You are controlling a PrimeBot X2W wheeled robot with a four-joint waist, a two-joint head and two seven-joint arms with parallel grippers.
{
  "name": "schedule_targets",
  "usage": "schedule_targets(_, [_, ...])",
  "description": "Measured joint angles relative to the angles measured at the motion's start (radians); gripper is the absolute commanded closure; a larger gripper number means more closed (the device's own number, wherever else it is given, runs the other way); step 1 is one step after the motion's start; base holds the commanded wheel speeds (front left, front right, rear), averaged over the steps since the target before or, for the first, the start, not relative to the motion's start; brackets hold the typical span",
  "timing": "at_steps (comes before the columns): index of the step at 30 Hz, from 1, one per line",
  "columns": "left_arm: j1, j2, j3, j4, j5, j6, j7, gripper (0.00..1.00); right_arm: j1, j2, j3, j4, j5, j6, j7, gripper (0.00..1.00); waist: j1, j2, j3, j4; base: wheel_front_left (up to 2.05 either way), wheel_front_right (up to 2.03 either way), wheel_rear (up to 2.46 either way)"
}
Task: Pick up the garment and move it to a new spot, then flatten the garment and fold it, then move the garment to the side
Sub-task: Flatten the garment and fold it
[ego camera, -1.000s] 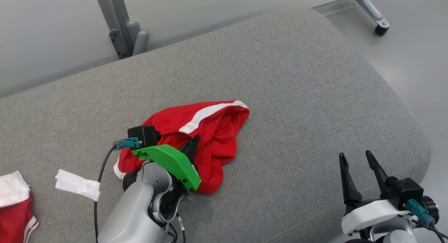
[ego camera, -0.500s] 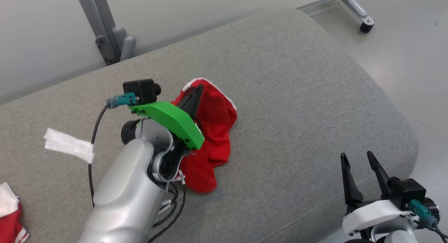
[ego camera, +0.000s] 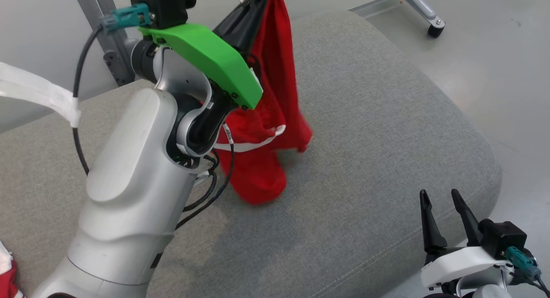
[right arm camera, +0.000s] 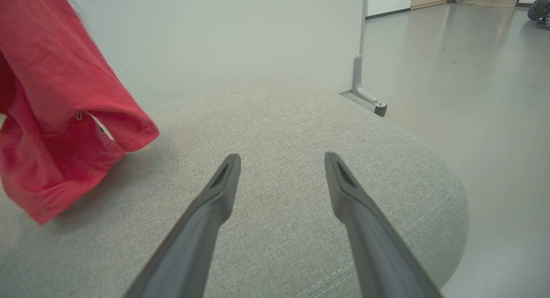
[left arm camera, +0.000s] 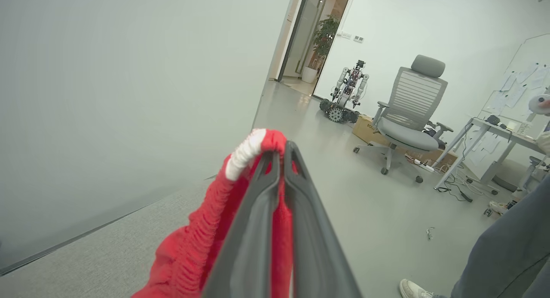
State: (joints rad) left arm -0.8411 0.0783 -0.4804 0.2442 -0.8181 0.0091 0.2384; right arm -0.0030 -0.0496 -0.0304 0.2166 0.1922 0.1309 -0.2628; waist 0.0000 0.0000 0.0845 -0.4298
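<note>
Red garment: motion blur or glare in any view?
Head view: garment lower end smeared by motion, faint shadow on the cushion. Right wrist view: hanging end soft, cushion weave sharp. Left wrist view: cloth crisp in the shut left gripper. Lighting soft throughout.

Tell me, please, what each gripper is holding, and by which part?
The left gripper pinches the red garment at its white-trimmed edge; the right gripper is open and empty.

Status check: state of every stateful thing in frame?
left claw, shut on the red garment's white-trimmed edge.
right claw, open, empty.
red garment, hanging bunched from left claw; lower end near grey cushion, contact unclear.
office chair, upright, unoccupied.
</note>
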Motion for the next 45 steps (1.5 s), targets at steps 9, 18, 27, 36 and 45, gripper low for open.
schedule_targets(9, [0.096,0.088,0.021,-0.190,-0.013,-0.036,-0.017,1.00,0.003,0.000,0.001,0.004,0.018,0.000,0.000,0.00,0.0000,0.0000,0.003,-0.005,0.00,0.00,0.00])
schedule_targets(18, [0.692,0.313,-0.069,-0.359,-0.109,-0.115,-0.040,1.00,0.023,0.000,-0.020,0.009,0.010,0.000,0.000,0.00,0.0001,0.0000,-0.001,0.019,0.00,0.00,0.00])
schedule_targets(27, [0.862,0.360,-0.119,-0.248,-0.034,-0.132,-0.235,1.00,0.017,0.000,-0.028,0.010,-0.028,0.000,0.000,0.00,0.0000,0.0000,-0.004,0.116,0.00,0.00,0.00])
schedule_targets(36, [0.864,0.333,-0.219,-0.069,0.011,-0.138,-0.377,1.00,0.013,0.001,-0.010,0.012,-0.040,0.000,0.000,0.00,0.0000,0.0000,-0.005,0.196,0.00,0.00,0.00])
schedule_targets(45, [0.824,0.334,-0.326,0.050,-0.003,-0.138,-0.471,1.00,0.019,0.001,-0.008,0.014,-0.056,0.000,0.000,0.00,0.0001,0.0000,-0.006,0.225,0.00,0.00,0.00])
